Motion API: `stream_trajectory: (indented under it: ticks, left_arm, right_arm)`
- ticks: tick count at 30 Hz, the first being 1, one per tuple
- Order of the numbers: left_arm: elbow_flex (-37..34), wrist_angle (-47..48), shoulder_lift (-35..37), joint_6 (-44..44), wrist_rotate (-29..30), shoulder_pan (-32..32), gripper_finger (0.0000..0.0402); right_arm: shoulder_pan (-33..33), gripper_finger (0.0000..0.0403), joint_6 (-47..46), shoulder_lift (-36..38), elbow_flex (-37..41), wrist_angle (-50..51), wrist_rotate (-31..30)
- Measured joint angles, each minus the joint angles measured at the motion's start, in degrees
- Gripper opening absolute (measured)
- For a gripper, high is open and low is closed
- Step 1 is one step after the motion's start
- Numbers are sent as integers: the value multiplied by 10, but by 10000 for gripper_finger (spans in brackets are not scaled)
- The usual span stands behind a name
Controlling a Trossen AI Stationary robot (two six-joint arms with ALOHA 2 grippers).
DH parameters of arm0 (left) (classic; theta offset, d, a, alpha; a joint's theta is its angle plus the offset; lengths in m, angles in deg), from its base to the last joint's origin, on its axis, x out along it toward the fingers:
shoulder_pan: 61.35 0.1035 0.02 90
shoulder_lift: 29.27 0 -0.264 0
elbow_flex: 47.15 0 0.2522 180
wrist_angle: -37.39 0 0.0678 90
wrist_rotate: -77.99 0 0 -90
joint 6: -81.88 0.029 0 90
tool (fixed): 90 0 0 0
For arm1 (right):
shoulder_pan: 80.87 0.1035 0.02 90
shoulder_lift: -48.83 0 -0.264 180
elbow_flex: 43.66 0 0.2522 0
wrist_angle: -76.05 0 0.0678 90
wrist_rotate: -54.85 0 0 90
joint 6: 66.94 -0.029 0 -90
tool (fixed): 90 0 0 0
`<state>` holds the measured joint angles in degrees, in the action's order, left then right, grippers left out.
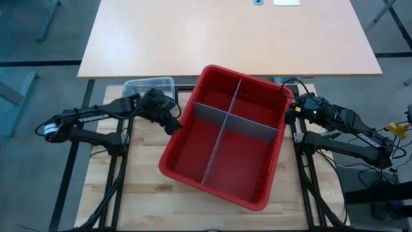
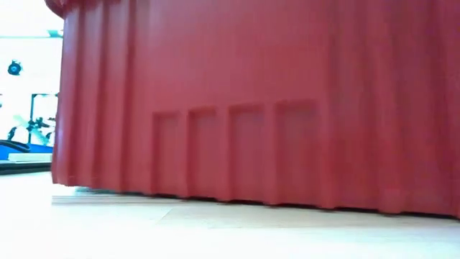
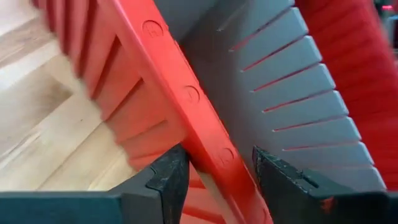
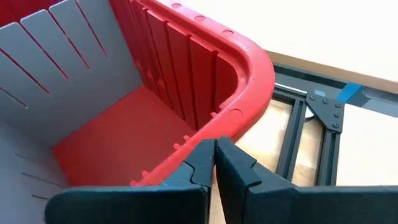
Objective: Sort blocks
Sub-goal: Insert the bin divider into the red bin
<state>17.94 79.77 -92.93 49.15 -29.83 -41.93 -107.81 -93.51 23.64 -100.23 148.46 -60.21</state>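
While the left arm reaches across the pale wooden bench point(image 1: 138, 193), its fingers point(image 3: 168, 180) straddle the near rim of the red plastic bin point(image 1: 193, 171), spread either side of the wall. At the far rim corner, the right arm's fingers point(image 4: 205, 163) are pressed together, touching the edge. Grey slotted dividers point(image 1: 222, 132) split the bin four ways. No blocks show.
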Motion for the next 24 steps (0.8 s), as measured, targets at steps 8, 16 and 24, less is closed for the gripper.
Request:
stream_trajectory:
  ticks: [8, 16, 24]
  left_arm:
    - [3, -126, -53, -13, -125, -7, 108]
    - [3, -132, -72, -10, -126, -7, 81]
    - [3, -126, -59, 4, -77, -6, 89]
  right_arm:
    - [0, 0, 0, 0, -1, -42, 6]
    - [0, 0, -9, 1, -19, 18, -39]
    - [0, 0, -76, 2, -80, 126, -151]
